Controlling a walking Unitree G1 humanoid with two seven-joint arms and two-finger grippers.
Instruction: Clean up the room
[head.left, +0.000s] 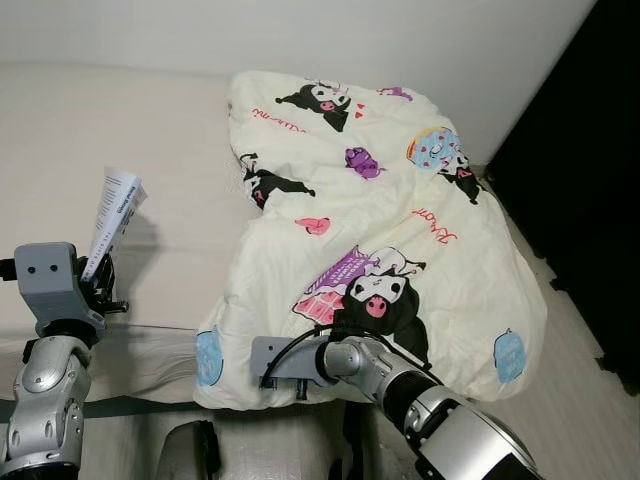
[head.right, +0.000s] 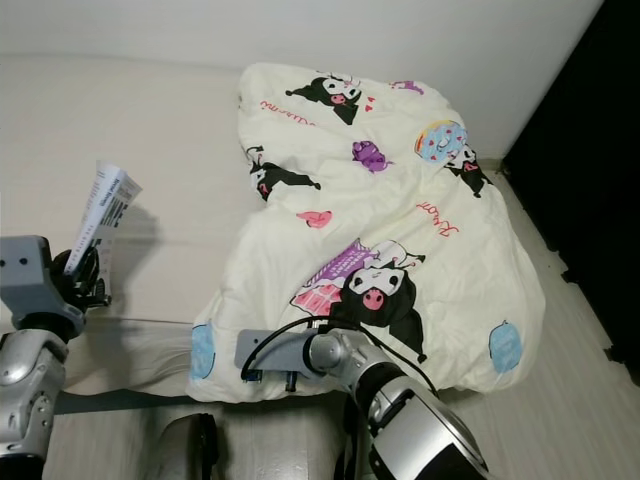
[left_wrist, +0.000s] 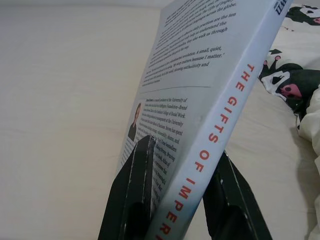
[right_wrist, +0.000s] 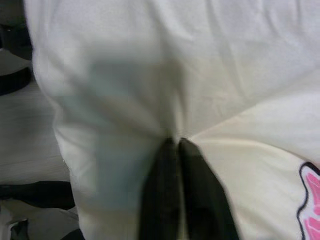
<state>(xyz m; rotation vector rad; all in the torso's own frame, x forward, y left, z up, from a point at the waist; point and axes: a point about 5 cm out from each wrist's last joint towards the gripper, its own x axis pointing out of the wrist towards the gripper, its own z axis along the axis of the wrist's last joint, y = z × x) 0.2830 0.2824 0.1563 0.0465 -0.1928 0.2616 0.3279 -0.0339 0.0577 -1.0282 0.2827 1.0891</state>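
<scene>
A cream quilt (head.left: 400, 200) printed with cartoon figures lies crumpled over the right half of the bed (head.left: 120, 130). My right gripper (right_wrist: 175, 141) is at the quilt's near lower edge, its black fingers shut on a fold of the fabric. The right wrist (head.left: 285, 360) sits just inside that edge. At the left, my left gripper (left_wrist: 184, 149) is shut on a white paperback book (head.left: 115, 215). The book stands upright above the bare mattress, its spine (left_wrist: 220, 135) lettered in red.
A white wall (head.left: 300, 30) runs behind the bed. A dark curtain or panel (head.left: 590, 180) stands at the right, with pale wooden floor (head.left: 590, 400) beside the bed. The bed's left half is bare sheet.
</scene>
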